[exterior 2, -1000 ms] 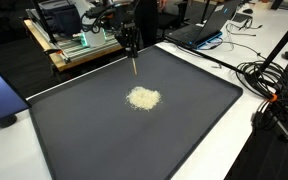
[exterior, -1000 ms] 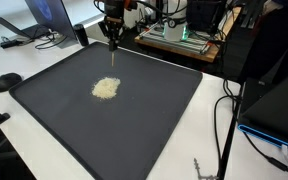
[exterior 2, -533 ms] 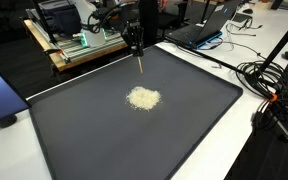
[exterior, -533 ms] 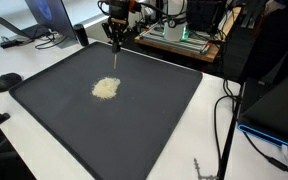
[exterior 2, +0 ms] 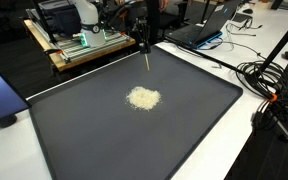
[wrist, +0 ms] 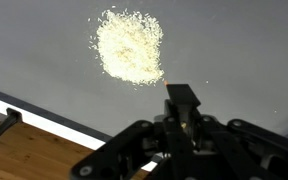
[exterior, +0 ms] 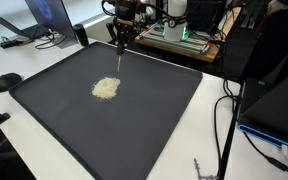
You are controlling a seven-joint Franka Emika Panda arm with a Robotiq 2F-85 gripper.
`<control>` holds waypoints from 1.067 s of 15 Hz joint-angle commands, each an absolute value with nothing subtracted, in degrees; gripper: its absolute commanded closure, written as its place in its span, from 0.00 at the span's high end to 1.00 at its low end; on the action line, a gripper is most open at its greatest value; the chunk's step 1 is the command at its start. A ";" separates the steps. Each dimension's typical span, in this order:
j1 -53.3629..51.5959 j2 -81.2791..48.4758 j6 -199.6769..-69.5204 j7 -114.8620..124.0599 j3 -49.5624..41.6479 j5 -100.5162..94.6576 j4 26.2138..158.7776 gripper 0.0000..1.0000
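dark mat [exterior: 159, 110], pale grain pile [exterior: 105, 88], pincer [exterior: 121, 42] (closed on thin stick [exterior: 119, 60]) further along far edge

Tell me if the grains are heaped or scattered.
Heaped: the grains form one compact pile on the black mat, in all views.

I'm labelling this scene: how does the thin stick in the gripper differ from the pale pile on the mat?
The stick is one slim, straight piece; the pile is many loose grains. The stick stands upright, clamped in the gripper; the pile lies flat on the dark mat. Both are pale tan.
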State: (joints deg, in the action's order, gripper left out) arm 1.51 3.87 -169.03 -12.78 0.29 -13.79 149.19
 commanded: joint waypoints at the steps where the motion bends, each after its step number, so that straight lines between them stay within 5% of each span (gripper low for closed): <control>1: 2.65 2.76 -168.53 -5.10 2.12 -22.91 147.34 0.03; 16: -7.53 -11.81 -141.75 14.14 8.81 -49.10 128.14 0.03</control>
